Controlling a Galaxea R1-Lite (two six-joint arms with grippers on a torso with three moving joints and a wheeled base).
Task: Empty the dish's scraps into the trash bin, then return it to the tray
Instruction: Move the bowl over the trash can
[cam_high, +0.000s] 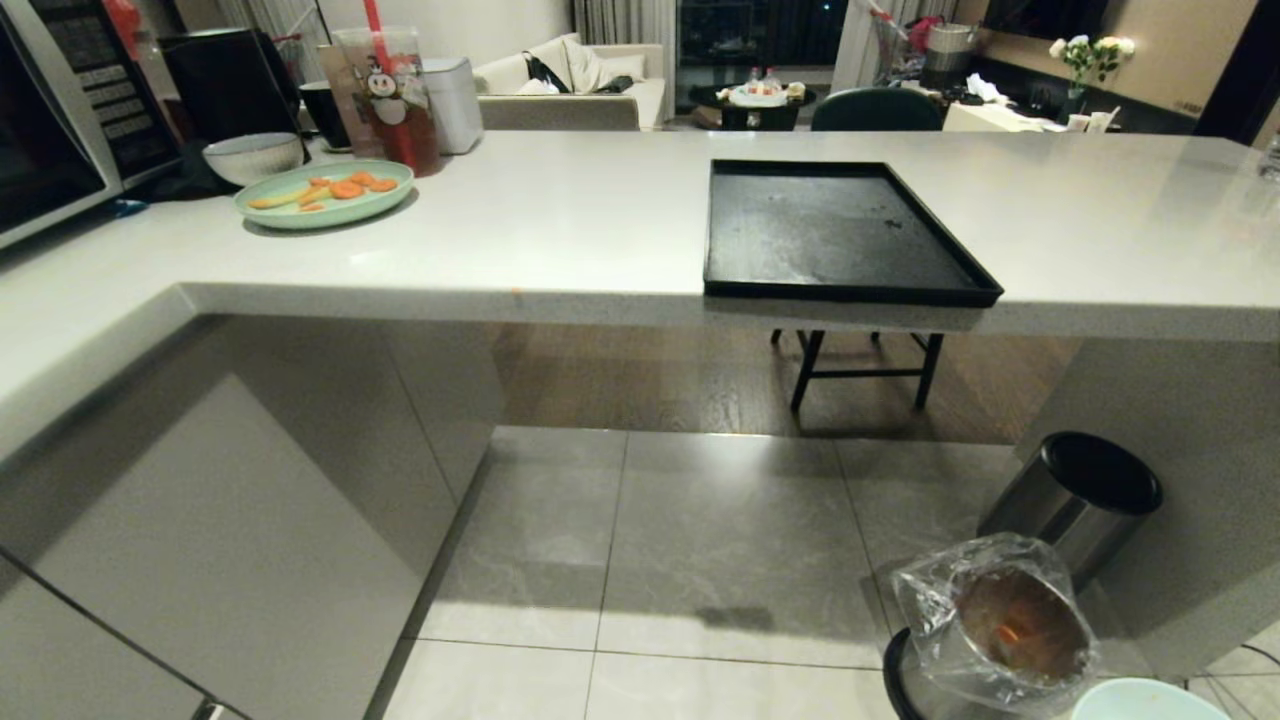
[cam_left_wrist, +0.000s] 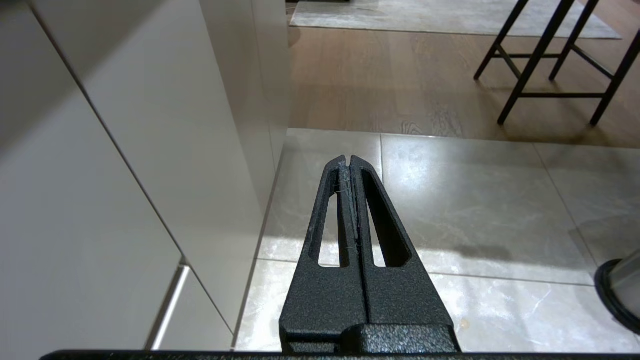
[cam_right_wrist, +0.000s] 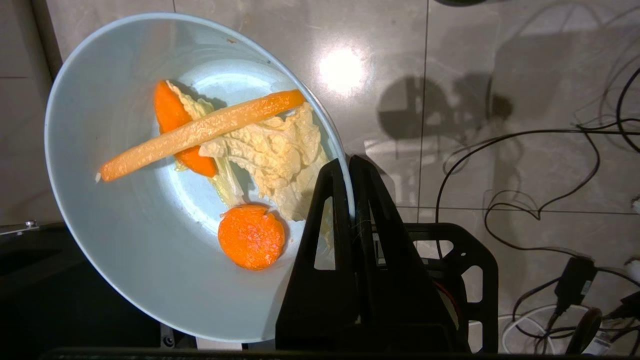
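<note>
Above the floor tiles, the right claw (cam_right_wrist: 348, 167) pinches the pale-blue dish (cam_right_wrist: 125, 260) rim, carrot-and-cabbage scraps (cam_right_wrist: 235, 150) inside.

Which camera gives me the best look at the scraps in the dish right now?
The right wrist view: the scraps lie in full sight inside the dish, pinched at its rim by the right gripper. The head view catches only the dish's rim at its bottom edge; the left wrist view shows neither.
</note>
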